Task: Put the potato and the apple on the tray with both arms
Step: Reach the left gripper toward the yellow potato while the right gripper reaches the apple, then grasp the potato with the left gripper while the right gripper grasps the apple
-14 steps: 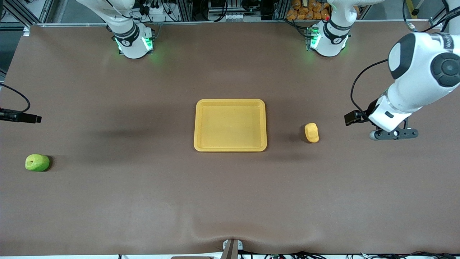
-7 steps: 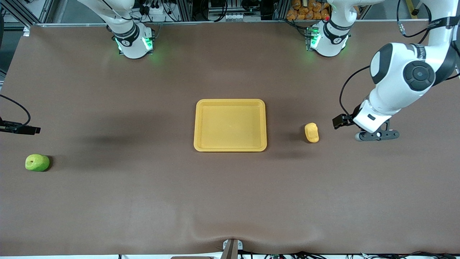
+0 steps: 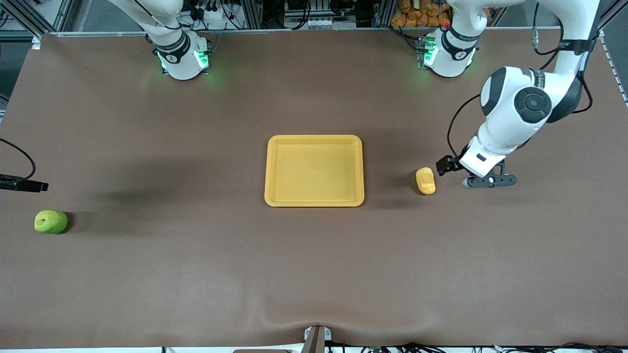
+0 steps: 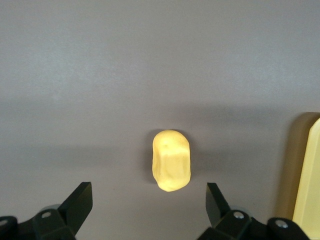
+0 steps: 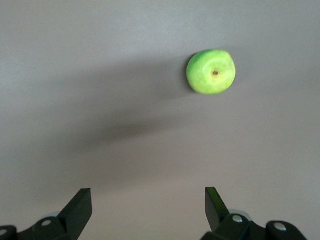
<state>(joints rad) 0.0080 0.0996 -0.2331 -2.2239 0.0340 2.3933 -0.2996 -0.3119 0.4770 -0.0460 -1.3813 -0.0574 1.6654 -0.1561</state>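
Observation:
The yellow-orange potato lies on the table beside the tray, toward the left arm's end. My left gripper is still well above the table, to the side of the potato farther from the tray. In the left wrist view it is open and empty, with the potato just ahead of the fingertips and the tray's rim at the frame's edge. The green apple lies at the right arm's end of the table. My right gripper is open and empty above bare table, apart from the apple.
Only a black part of the right hand with its cable shows at the front view's edge, above the apple. The brown mat covers the whole table. The arm bases glow green along the table's robot side.
My left arm has swung in and lowered toward the potato, and is still moving toward it. The visible part of the right hand has moved closer to the apple. Potato, apple and tray have not moved.

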